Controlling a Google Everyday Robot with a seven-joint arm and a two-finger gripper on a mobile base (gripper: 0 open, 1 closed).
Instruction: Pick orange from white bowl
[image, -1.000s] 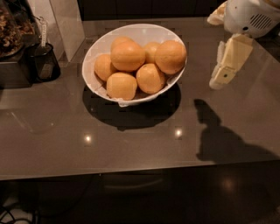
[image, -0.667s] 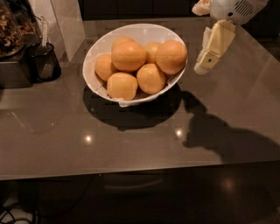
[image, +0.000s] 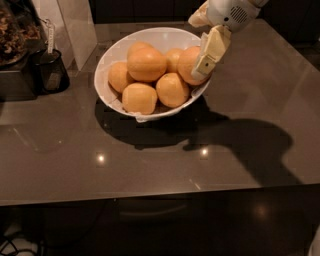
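- Since the earlier frames the gripper (image: 206, 54) has travelled left from over the bare table to the right rim of the white bowl (image: 109, 64), and its shadow (image: 240, 145) has slid left with it.
- It now hangs over the bowl's right side, directly in front of the orange (image: 186, 64) lying against that rim. Contact cannot be judged, but the gripper is open.
- Progress looks early: the approach is nearly complete, but no grasp shows and the orange sits in the bowl among the other oranges (image: 146, 63).
- Left to do, by this reading: settle around the fruit, close on it and lift it clear of the rim.
- Underneath is a dark, glossy table (image: 260, 100) that mirrors ceiling lights as small bright spots.
- At the left stand a small black cup (image: 50, 72) and a pale upright panel (image: 75, 25); the surroundings are dim.
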